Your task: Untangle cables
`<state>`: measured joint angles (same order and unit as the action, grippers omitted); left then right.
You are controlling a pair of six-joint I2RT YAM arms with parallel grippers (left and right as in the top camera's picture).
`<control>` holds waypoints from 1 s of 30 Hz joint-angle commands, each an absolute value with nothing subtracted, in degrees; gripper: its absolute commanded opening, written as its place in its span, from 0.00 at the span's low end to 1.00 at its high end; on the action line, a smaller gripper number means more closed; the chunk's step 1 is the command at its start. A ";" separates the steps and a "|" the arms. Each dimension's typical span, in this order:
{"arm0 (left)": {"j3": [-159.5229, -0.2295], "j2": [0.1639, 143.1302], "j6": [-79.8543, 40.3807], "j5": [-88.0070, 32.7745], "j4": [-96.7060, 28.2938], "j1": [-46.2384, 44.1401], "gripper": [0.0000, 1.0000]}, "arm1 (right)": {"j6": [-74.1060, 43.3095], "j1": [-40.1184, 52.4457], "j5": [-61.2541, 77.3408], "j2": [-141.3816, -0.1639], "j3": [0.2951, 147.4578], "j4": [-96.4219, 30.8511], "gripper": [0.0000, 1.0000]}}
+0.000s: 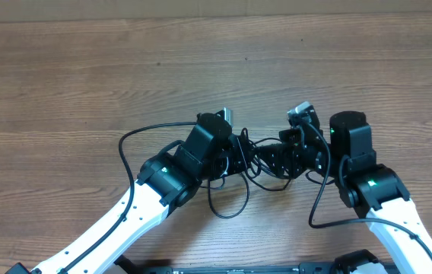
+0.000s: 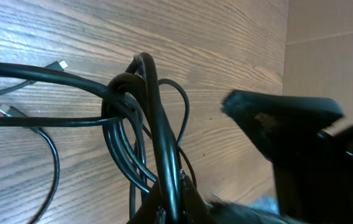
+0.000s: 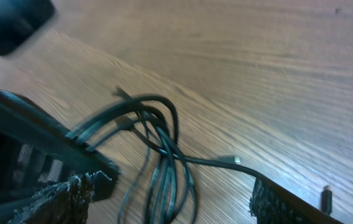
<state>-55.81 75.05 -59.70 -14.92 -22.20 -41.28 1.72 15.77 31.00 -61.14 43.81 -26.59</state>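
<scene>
Bunched in a black tangle toward the front middle of the wooden tabletop (image 1: 201, 61): the cables (image 1: 255, 164), right between the two arms. Several strands looped together and drawn up into a tight arch in the left wrist view, with slack loops spilling toward the front edge in the overhead view. Lying flat on the wood, apart from the knot: two small silvery-tipped plugs (image 2: 61, 64). Clenched on the bundle: the left tool (image 1: 237, 152), with strands running straight into its closed tips at the bottom of its own view. Released and spread wide: the right tool (image 3: 179, 186), its fingers (image 3: 71, 186) on either side of the strands; contact with them impossible to tell. Just beside its far finger, another plug (image 3: 229, 160) on the wood. Both tools close together, only the tangle between.
</scene>
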 commanded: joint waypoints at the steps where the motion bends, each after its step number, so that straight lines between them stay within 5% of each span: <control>1: -56.84 74.89 -60.75 -17.32 -21.56 -41.63 0.04 | 6.37 15.70 29.15 -62.89 44.60 -27.44 0.80; 30: -56.84 74.89 -60.90 -13.63 -19.18 -41.71 0.04 | 6.07 15.70 25.52 -70.87 44.60 -26.74 0.73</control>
<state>-55.81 75.09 -60.10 -13.28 -19.53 -41.28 6.00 15.75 27.62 -70.63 43.81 -27.24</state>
